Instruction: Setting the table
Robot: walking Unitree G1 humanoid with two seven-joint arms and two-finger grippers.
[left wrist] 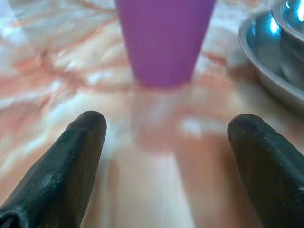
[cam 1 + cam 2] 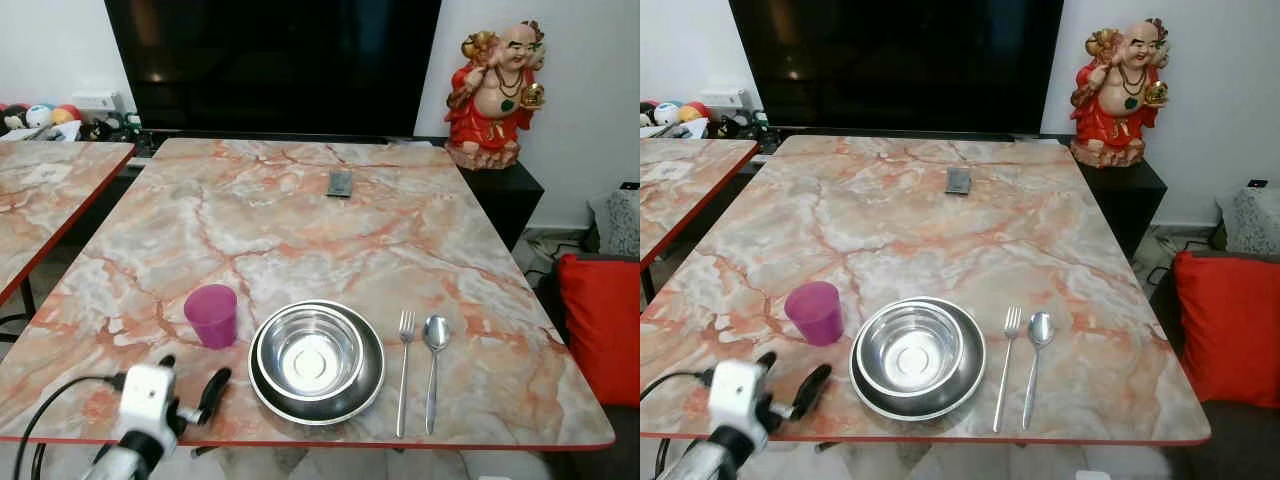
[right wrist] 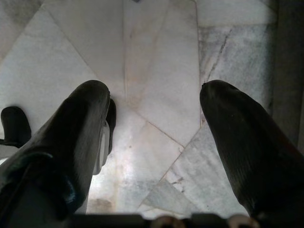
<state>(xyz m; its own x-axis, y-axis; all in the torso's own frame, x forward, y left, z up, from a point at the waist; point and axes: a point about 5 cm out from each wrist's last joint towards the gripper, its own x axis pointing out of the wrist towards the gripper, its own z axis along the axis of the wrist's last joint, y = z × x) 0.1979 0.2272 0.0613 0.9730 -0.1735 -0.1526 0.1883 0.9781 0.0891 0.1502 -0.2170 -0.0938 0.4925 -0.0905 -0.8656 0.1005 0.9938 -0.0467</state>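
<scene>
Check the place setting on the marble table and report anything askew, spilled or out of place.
Nothing stands out. The purple plastic cup stands upright beside the stacked steel bowls; the steel fork and steel spoon lie parallel on their other side. No spills. The left gripper hangs open before the cup. A small dark object lies far up the table.

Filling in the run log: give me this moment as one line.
left claw: open, empty, just short of purple cup | bowl on plate | fork, spoon laid beside | right claw: open, above floor
</scene>
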